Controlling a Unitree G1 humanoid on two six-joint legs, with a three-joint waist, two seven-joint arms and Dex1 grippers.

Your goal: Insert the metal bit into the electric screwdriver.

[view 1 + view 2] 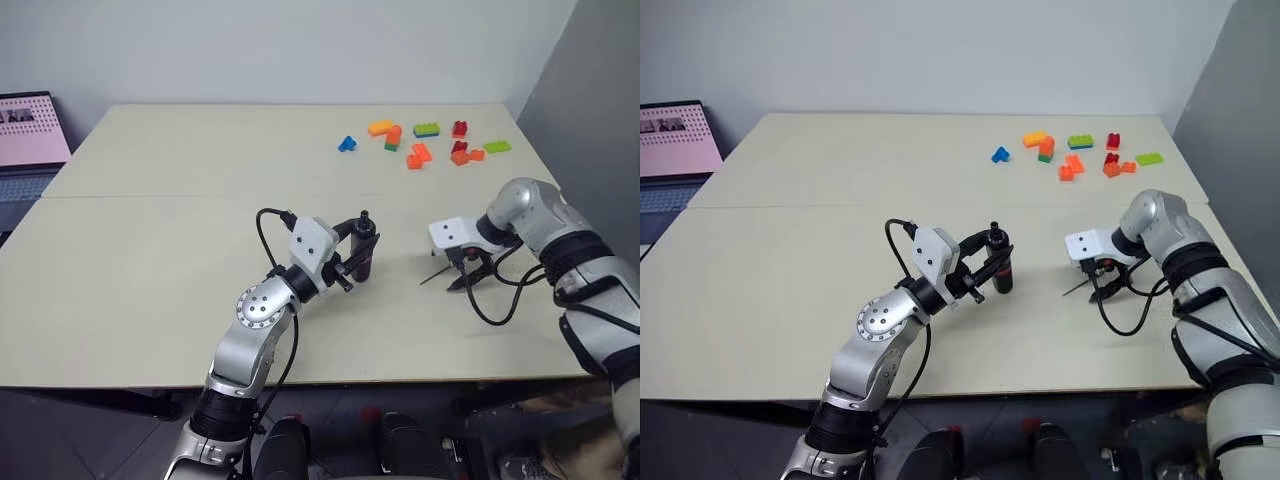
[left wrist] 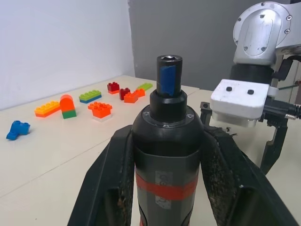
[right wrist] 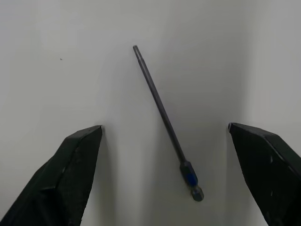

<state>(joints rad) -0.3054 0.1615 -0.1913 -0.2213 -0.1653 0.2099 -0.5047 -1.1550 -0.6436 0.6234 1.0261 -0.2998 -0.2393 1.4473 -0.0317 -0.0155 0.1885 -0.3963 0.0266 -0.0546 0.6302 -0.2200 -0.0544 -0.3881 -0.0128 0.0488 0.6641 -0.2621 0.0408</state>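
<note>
Hovering with fingers spread wide, the right gripper straddles the metal bit lying flat on the table. To its left, the left gripper pinches the screwdriver upright, socket upward. Closing squarely across the thin shaft should prevent rolling.

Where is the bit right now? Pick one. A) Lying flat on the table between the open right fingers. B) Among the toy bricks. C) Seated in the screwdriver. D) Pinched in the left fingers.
A: the right wrist view shows the bit lying on the bare table, the right gripper open on either side of it and not touching it.
</note>
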